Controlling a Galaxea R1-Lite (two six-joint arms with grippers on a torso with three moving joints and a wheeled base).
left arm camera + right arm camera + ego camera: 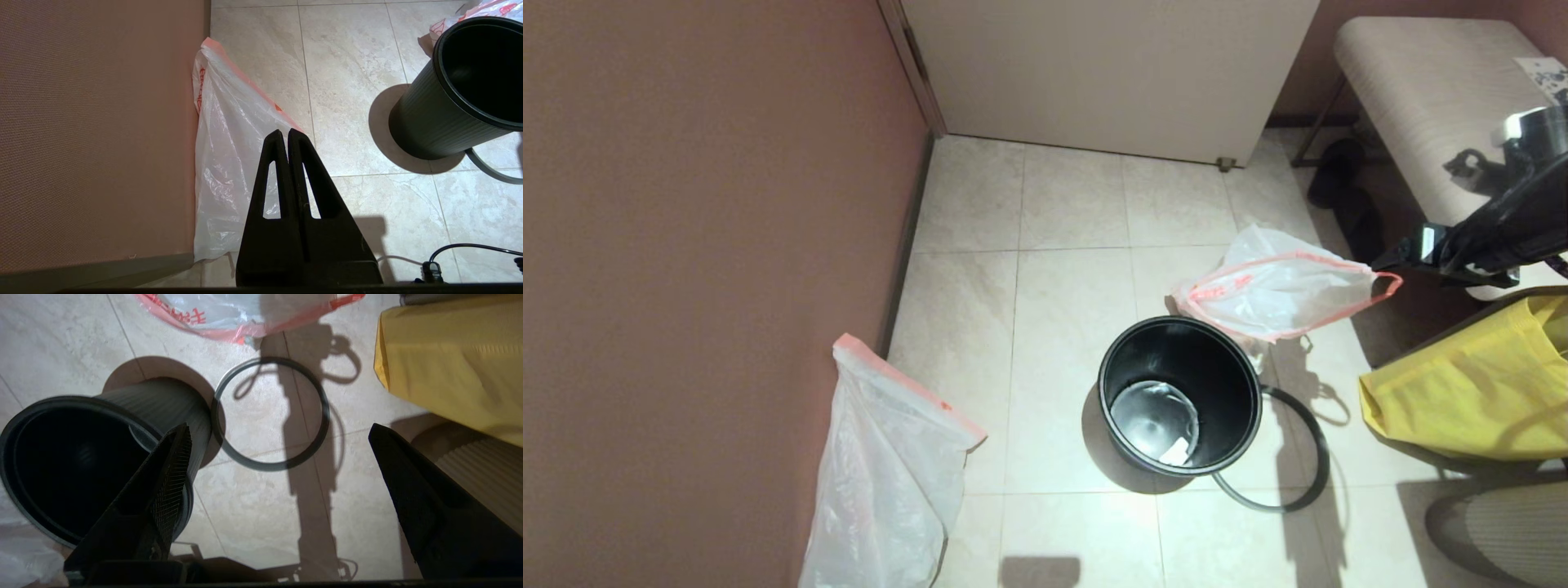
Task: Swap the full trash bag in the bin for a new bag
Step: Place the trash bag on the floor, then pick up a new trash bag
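The black bin (1180, 396) stands bagless in the middle of the tiled floor, its shiny base showing. Its grey hoop (1311, 482) lies on the floor beside it. A limp white bag with a pink hem, the new bag (882, 482), leans on the left wall. The full trash bag (1274, 294) with red print sits just behind the bin. Its hem loop reaches to my right gripper (1392, 261). That gripper (278, 428) is open wide and holds nothing. My left gripper (284, 134) is shut and empty above the new bag (229, 147).
A big yellow bag (1470, 392) sits at the right, close to the hoop (271, 412). A padded bench (1429, 98) and dark shoes stand at the back right. The brown wall (711, 245) runs along the left, a white door at the back. A cable (470, 249) lies near me.
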